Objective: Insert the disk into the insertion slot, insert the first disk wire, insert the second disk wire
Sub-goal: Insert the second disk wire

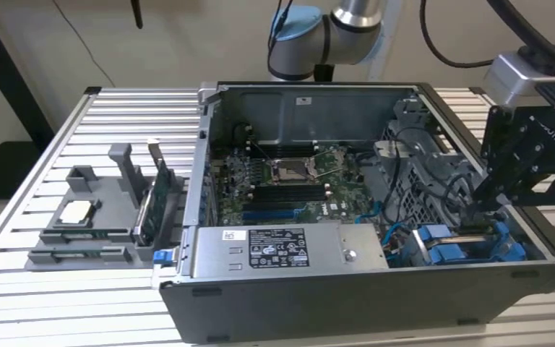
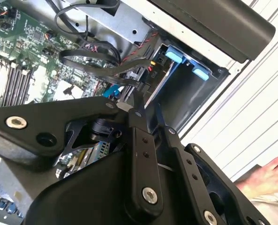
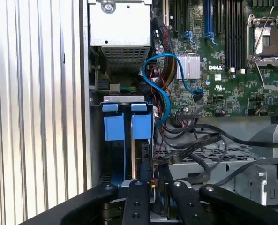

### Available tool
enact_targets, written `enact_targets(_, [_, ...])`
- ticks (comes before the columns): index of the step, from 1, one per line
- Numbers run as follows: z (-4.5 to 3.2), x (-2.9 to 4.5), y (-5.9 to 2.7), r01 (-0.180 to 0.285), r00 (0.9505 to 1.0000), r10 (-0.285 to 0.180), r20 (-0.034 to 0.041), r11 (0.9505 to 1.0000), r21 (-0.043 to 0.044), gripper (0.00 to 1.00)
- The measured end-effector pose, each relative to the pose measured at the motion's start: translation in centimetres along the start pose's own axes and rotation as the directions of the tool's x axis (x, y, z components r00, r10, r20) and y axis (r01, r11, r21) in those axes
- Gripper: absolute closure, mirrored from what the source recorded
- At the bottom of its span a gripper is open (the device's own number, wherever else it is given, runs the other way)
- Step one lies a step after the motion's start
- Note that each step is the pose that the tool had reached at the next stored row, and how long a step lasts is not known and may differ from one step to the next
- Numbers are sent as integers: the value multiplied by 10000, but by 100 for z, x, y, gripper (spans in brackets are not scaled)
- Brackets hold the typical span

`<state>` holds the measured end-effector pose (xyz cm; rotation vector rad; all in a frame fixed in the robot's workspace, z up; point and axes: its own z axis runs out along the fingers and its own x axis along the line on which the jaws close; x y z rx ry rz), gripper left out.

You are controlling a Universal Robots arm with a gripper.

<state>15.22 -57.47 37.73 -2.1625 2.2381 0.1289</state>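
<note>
My gripper [image 1: 476,217] reaches down into the dark drive cage at the exterior view's right, inside the open computer case. In both wrist views its black fingers [image 3: 143,180] stand close together, shut on the end of a flat black disk wire [image 3: 195,145] that loops in from the motherboard side [image 2: 96,61]. Just beyond the fingertips lie the blue carrier tabs [image 3: 142,125] of the disk, which sits inside the insertion slot [image 1: 451,242]. The disk's silver side [image 2: 161,86] shows beside the gripper [image 2: 147,104]. The wire's connector end is hidden between the fingers of the gripper [image 3: 151,171].
A grey power-supply box [image 1: 277,249] fills the case's front, with the green motherboard [image 1: 287,184] behind it. A blue cable [image 3: 160,89] and black wires crowd the space by the cage. A grey parts fixture [image 1: 95,217] stands outside at the exterior view's left. A person's hand [image 2: 270,176] rests nearby.
</note>
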Motion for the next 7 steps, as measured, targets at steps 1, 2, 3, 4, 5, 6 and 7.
enact_targets(1, [-1, 0, 0, 0, 10000, 0, 1, 10000, 0, 76])
enact_targets(2, [-1, 0, 0, 1, 10000, -1, 1, 10000, 0, 76])
enact_targets(3, [-2, -1, 0, 0, 10000, 0, -1, 10000, 0, 76])
enact_targets(4, [-4, -1, 0, 0, 10000, 0, -2, 10000, 0, 76])
enact_targets(5, [-6, -1, 0, 0, 10000, 0, -2, 10000, 0, 76])
enact_targets(6, [-5, -1, 0, 0, 10000, 0, -2, 10000, 0, 76])
enact_targets(7, [-6, -1, 0, 0, 10000, 0, -3, 10000, 0, 76])
